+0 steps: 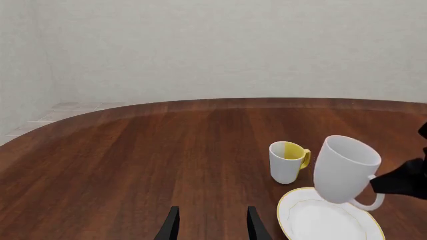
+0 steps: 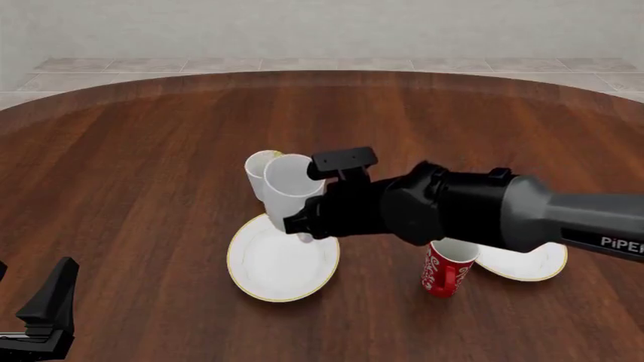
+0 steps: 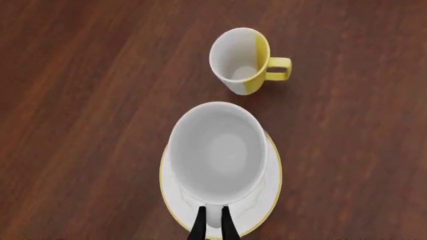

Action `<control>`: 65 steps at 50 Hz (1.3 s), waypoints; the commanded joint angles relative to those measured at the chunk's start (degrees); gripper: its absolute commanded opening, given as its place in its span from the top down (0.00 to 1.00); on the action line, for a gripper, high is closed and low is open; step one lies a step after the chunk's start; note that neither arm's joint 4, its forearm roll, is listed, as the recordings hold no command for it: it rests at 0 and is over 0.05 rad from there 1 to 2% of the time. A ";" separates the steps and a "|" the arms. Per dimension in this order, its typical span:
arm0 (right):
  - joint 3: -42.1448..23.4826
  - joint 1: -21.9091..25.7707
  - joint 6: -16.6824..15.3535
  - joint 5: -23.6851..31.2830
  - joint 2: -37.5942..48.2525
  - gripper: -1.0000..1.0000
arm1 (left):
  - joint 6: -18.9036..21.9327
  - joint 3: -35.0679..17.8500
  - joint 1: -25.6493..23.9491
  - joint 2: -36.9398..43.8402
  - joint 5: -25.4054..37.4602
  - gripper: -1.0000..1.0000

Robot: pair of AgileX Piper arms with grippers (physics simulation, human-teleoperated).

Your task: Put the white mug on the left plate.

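White mug [image 3: 219, 152] is hanging tilted, mouth up, directly over the left plate [image 3: 270, 192], not yet resting on it; the right gripper [image 3: 212, 226] is clenching its handle, while the left gripper [image 1: 212, 225] is sitting released, well apart

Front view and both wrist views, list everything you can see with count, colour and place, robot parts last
white mug: one, all white, held tilted above the left plate by its handle
white-and-yellow mug: one, white with yellow handle, upright on the table just behind the left plate
red mug: one, red with white lettering, beside the right plate
left plate: one, white with gold rim, table centre
right plate: one, white with gold rim, partly hidden under the right arm
table: one, dark brown wood
right gripper: black, jaws shut on the mug handle
left gripper: black, jaws open, near table edge
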 commanded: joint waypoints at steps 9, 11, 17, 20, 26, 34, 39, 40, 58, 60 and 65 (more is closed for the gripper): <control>0.84 0.76 1.30 -0.88 0.57 1.00 | 0.00 0.00 0.00 0.00 0.00 0.00; 0.85 0.87 1.34 -0.83 0.68 1.00 | 0.00 0.00 0.00 0.00 0.00 0.00; 1.30 0.97 1.67 -1.32 1.16 1.00 | 0.00 0.00 0.00 0.00 0.00 0.00; 1.26 1.15 1.64 -1.22 1.13 1.00 | 0.00 0.00 0.00 0.00 0.00 0.00; 1.25 0.96 1.54 -0.94 1.23 1.00 | 0.00 0.00 0.00 0.00 0.00 0.00; 2.12 1.06 1.96 -1.55 1.51 1.00 | 0.00 0.00 0.00 0.00 0.00 0.00; 2.38 0.97 2.14 -1.79 1.58 1.00 | 0.00 0.00 0.00 0.00 0.00 0.00; 2.38 0.97 2.14 -1.80 1.58 1.00 | 0.00 0.00 0.00 0.00 0.00 0.00; 3.14 1.25 2.95 -2.70 1.92 1.00 | 0.00 0.00 0.00 0.00 0.00 0.00; 3.12 1.15 2.94 -2.60 1.87 1.00 | 0.00 0.00 0.00 0.00 0.00 0.00; 3.45 1.28 3.26 -2.89 1.93 1.00 | 0.00 0.00 0.00 0.00 0.00 0.00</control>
